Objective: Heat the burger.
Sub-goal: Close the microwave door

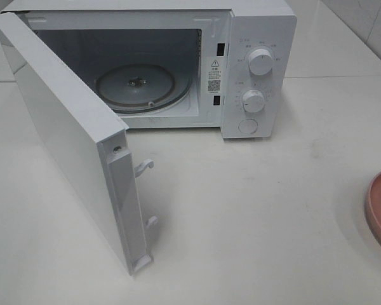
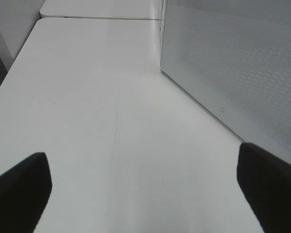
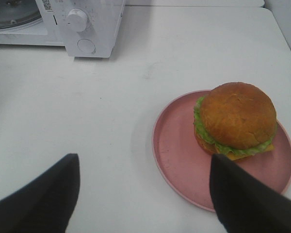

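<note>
Microwave oven (image 1: pixel 178 63) with its door (image 1: pixel 70 140) swung fully open toward the near left, glass turntable (image 1: pixel 135 86) bare inside. The left hand (image 2: pixel 145 189) hangs low over the white counter (image 1: pixel 254 210) just outside the open door, its fingers spread wide and holding nothing. At the right edge of the counter, well apart from the oven, lies the pink plate (image 3: pixel 179 155); only its rim shows in the high view. The burger (image 3: pixel 235 121) sits on the far-right part of that plate, bun upright, lettuce frill showing below the crown. The right hand (image 3: pixel 145 194) hovers near the plate's near side, fingers apart and empty, the burger ahead of it and off to one side.

Judged step: reaching for the burger. A good grasp would centre the fingers on the bun's sides, above the plate rim, and close gently so the layers do not slide; the open cavity offers a clear path leftward to the turntable.
</note>
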Controlling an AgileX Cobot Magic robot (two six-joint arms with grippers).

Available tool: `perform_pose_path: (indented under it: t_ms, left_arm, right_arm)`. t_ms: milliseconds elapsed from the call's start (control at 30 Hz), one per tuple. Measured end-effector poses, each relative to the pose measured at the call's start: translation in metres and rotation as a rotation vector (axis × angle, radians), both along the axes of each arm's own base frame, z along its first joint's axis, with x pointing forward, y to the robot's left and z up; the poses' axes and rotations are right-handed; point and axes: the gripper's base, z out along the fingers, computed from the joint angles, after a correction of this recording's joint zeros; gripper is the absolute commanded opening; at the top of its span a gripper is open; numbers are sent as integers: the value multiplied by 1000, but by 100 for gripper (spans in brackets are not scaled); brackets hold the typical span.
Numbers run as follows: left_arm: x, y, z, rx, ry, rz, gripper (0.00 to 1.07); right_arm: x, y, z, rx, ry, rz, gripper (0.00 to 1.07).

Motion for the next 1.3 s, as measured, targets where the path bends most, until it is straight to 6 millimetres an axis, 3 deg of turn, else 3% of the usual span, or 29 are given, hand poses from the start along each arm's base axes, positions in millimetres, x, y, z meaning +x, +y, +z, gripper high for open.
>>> perform_pose_path:
  t_ms: [733, 933, 1033, 1067, 1100, 1133, 1167, 1200, 1267, 1300]
  left_arm:
    - [0, 0, 0, -2, 0, 0, 95]
    - [8, -1, 11, -13, 15, -5, 92]
    - [18, 0, 18, -14, 6, -1, 83]
    - [25, 0, 20, -16, 13, 1, 70]
    - [25, 0, 20, -16, 13, 1, 70]
    - [32, 1, 21, -17, 24, 3, 55]
    - [36, 1, 22, -18, 33, 4, 46]
    - [36, 1, 22, -18, 33, 4, 46]
    - [52, 2, 21, -25, 79, 6, 6]
    - [52, 2, 21, -25, 79, 6, 6]
  right_arm:
    - [0, 0, 0, 0, 0, 0, 69]
    - [0, 0, 0, 0, 0, 0, 69]
    - [0, 0, 0, 0, 0, 0, 69]
    - [0, 0, 0, 0, 0, 0, 68]
    - [0, 0, 0, 0, 0, 0, 68]
    - [0, 0, 0, 1, 0, 1, 68]
    - [0, 0, 0, 1, 0, 1, 68]
    - [0, 0, 0, 1, 0, 1, 68]
    - [0, 0, 0, 1, 0, 1, 68]
    - [0, 0, 0, 1, 0, 1, 68]
